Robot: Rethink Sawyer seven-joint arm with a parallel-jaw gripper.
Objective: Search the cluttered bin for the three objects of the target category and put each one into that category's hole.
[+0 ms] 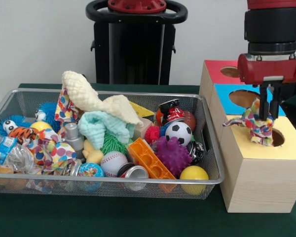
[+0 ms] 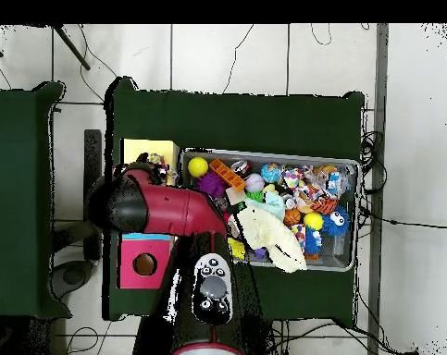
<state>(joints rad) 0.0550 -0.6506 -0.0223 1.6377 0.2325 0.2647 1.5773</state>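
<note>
My gripper (image 1: 266, 112) hangs over the yellow-faced wooden box (image 1: 286, 150) and is shut on a spotted white cloth (image 1: 255, 127). The cloth's lower end hangs outside the box's round hole (image 1: 278, 138), and the rest drapes over the hole's left edge. A second spotted cloth (image 1: 64, 109) lies in the wire mesh bin (image 1: 138, 181), partly under a cream knitted cloth (image 1: 91, 96). A third spotted cloth (image 1: 52, 148) lies at the bin's front left among toys. In the overhead view my arm (image 2: 171, 208) covers the gripper beside the yellow box (image 2: 143, 148).
A blue-faced box (image 1: 229, 95) and a red-faced box (image 1: 214, 69) stand behind the yellow one. The bin holds a mint fluffy cloth (image 1: 106, 126), balls, an orange brick (image 1: 148, 158), cans and several toys. The bin (image 2: 349, 166) sits on green tablecloth.
</note>
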